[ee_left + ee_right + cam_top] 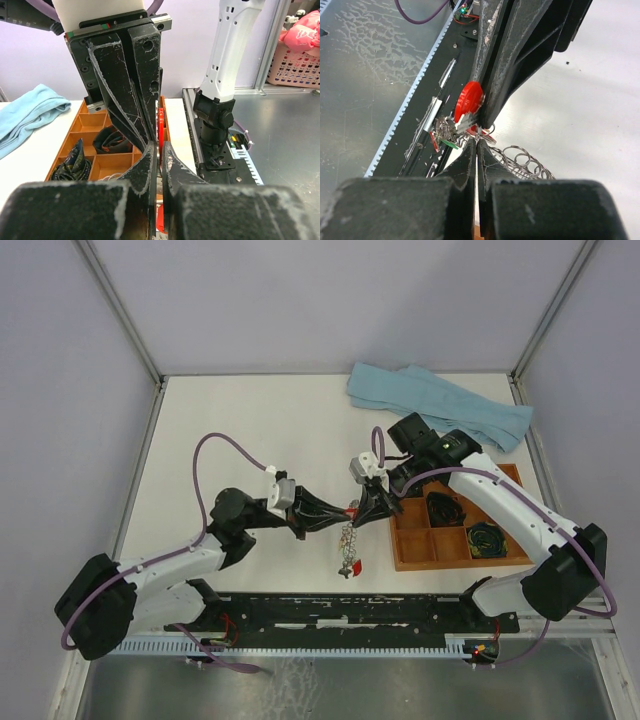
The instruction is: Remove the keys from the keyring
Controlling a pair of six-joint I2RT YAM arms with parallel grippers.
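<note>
Red-headed key (pixel 469 101) pinched by left gripper (pixel 484 120); right gripper (pixel 477 145) closed on the keyring (pixel 522 162). Risk: a skewed pull jams the key or drops the ring.

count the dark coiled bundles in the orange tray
2. One bundle lies in a compartment near the middle of the orange tray; the other is in the near row, further right. The right arm covers part of the tray, so more may be hidden.
</note>
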